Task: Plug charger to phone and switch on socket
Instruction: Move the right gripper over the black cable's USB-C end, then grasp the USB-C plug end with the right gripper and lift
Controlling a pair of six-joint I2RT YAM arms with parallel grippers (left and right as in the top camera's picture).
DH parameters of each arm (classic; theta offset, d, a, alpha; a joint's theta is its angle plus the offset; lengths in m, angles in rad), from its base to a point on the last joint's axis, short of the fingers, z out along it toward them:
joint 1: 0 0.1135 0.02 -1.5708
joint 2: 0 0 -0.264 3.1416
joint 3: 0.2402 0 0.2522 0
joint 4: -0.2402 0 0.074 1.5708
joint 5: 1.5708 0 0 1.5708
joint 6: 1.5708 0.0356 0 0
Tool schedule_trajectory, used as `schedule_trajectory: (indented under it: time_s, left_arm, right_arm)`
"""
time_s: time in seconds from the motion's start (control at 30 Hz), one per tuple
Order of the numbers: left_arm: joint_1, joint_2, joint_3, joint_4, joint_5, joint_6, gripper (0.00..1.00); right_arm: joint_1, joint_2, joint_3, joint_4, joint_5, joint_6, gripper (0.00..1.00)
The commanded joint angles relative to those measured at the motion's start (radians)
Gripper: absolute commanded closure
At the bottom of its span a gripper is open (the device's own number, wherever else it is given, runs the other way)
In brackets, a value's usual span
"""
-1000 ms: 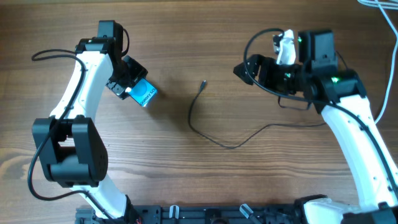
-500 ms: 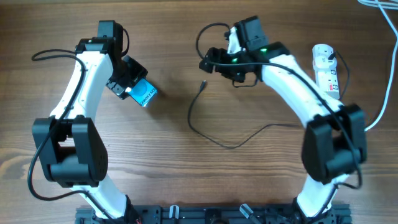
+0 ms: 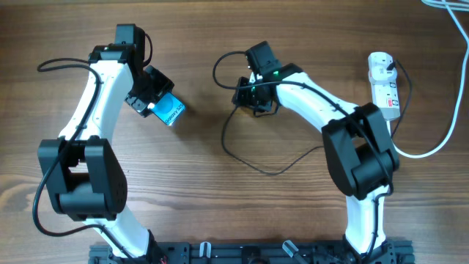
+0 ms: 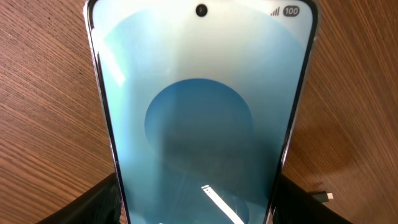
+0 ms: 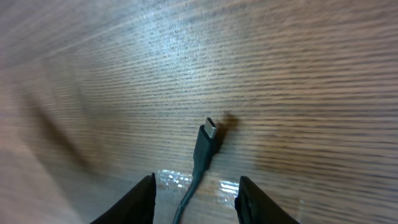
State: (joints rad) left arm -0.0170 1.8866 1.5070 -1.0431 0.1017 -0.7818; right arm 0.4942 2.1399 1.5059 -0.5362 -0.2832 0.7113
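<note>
The phone (image 3: 169, 112) has a teal and light-blue screen and is held above the wood at the left. My left gripper (image 3: 152, 100) is shut on its sides. In the left wrist view the phone (image 4: 199, 112) fills the frame, with a dark finger (image 4: 93, 202) against each edge. The charger (image 3: 229, 147) is a thin black cable curving across the middle. Its plug tip (image 5: 209, 132) lies on the table just ahead of my right gripper (image 5: 194, 202). That gripper's jaws stand apart on either side of the cable without touching it. The white socket (image 3: 385, 84) lies at the far right.
A thick white cable (image 3: 440, 139) trails off the right edge beside the socket. A black rail (image 3: 256, 253) runs along the front edge of the table. Bare wood lies between the phone and the plug tip.
My right arm has swung left from the socket to the charger's plug tip, and its jaws have narrowed around the cable. The left gripper and phone have not moved.
</note>
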Motion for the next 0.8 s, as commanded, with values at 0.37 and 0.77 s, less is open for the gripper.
schedule_trajectory:
  time_s: [0.37, 0.77]
  left_arm:
    - [-0.001, -0.034, 0.018, 0.01, -0.006, 0.015, 0.96]
    - [-0.001, -0.034, 0.018, 0.01, -0.006, 0.015, 0.96]
  right_arm:
    - [0.052, 0.111, -0.01, 0.055, 0.114, 0.085, 0.64]
    - [0.051, 0.123, -0.009, 0.053, 0.106, 0.074, 0.96]
